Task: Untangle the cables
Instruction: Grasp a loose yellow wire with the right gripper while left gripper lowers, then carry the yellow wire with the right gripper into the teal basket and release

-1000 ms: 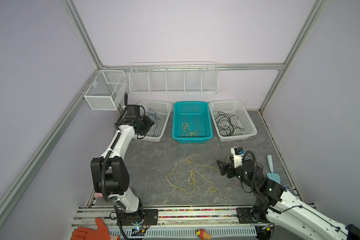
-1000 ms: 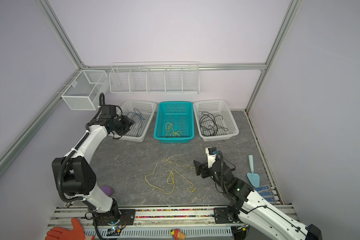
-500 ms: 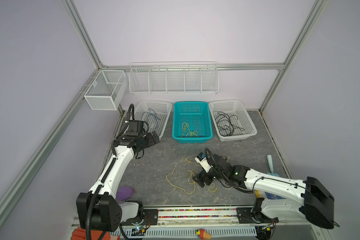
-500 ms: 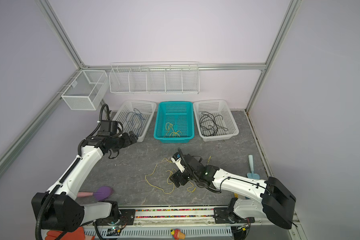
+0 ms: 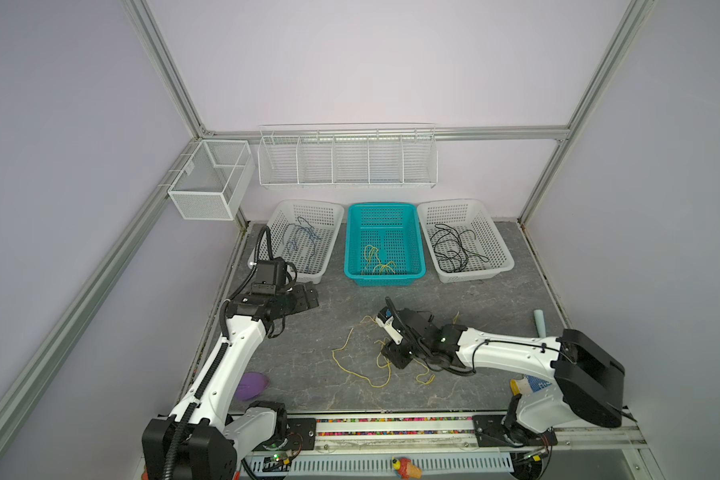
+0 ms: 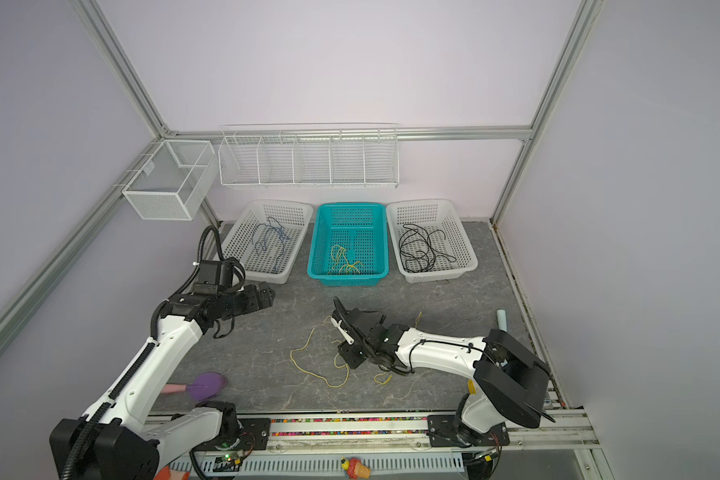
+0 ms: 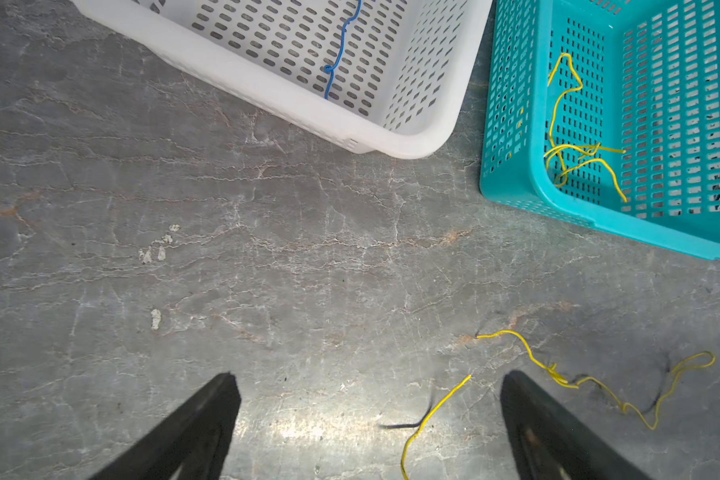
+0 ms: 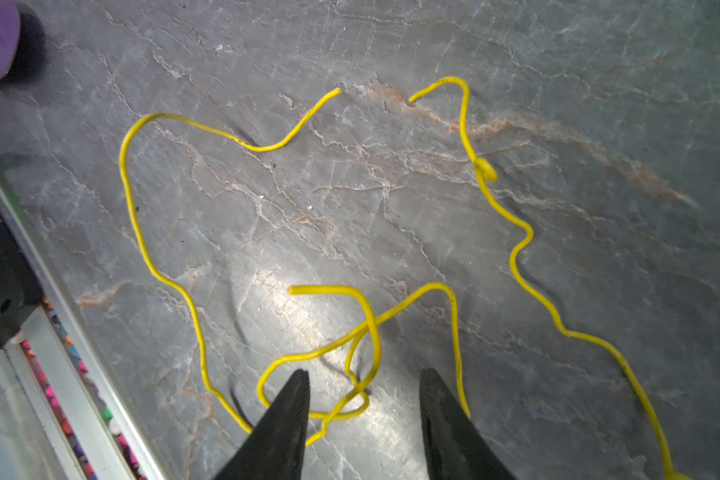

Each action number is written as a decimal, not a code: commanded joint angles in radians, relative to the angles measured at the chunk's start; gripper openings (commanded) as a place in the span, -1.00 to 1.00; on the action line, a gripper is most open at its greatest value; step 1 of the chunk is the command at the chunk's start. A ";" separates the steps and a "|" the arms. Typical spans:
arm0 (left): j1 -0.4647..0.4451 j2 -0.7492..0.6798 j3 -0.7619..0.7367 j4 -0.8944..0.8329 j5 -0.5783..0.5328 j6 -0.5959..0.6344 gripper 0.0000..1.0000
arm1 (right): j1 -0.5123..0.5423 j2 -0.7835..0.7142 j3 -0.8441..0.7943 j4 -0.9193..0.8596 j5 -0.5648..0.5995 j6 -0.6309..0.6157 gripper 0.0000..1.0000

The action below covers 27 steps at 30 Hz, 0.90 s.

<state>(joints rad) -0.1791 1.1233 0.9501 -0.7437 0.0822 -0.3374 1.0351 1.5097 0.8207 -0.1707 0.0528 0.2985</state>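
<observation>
Loose yellow cables (image 5: 352, 365) (image 6: 308, 368) lie tangled on the grey table. My right gripper (image 5: 395, 358) (image 6: 351, 356) sits low over them. In the right wrist view it (image 8: 364, 371) stands open, with a knotted loop of yellow cable (image 8: 350, 399) on the table between its fingers. My left gripper (image 5: 308, 300) (image 7: 368, 375) hovers open and empty in front of the left white basket (image 5: 310, 203), which holds blue cables (image 5: 302, 237). A yellow cable end (image 7: 433, 409) lies below it. The teal basket (image 5: 383, 277) holds yellow cables (image 5: 377, 262), and the right white basket (image 5: 474, 276) holds black cables (image 5: 454, 249).
A purple spoon-like thing (image 5: 250, 384) lies near the left arm's base, and a pale blue tool (image 5: 539, 324) lies at the right edge. A wire rack (image 5: 346, 158) and a mesh box (image 5: 208, 183) hang on the walls. A metal rail (image 5: 391, 428) runs along the front.
My right arm swung in from the right, came down over the yellow cables and narrowed its jaws. My left arm drew back from the left white basket and opened wide.
</observation>
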 commanded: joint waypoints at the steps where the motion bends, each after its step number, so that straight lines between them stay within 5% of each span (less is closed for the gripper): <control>1: -0.007 -0.008 0.000 -0.020 -0.009 0.035 0.98 | 0.003 0.022 0.019 -0.015 0.037 0.025 -0.23; 8: -0.017 -0.001 0.001 -0.029 -0.020 0.037 0.98 | 0.001 0.085 0.052 -0.026 0.022 0.036 -0.51; 16: -0.020 -0.005 0.003 -0.033 -0.035 0.038 0.98 | 0.003 -0.017 0.084 -0.100 0.059 0.033 -0.86; 27: -0.020 0.015 0.007 -0.040 -0.038 0.040 0.98 | 0.006 -0.243 0.196 -0.247 0.019 -0.003 -0.87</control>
<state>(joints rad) -0.1967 1.1282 0.9501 -0.7597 0.0586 -0.3172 1.0359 1.2957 0.9806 -0.3588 0.0998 0.3202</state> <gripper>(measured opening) 0.991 0.070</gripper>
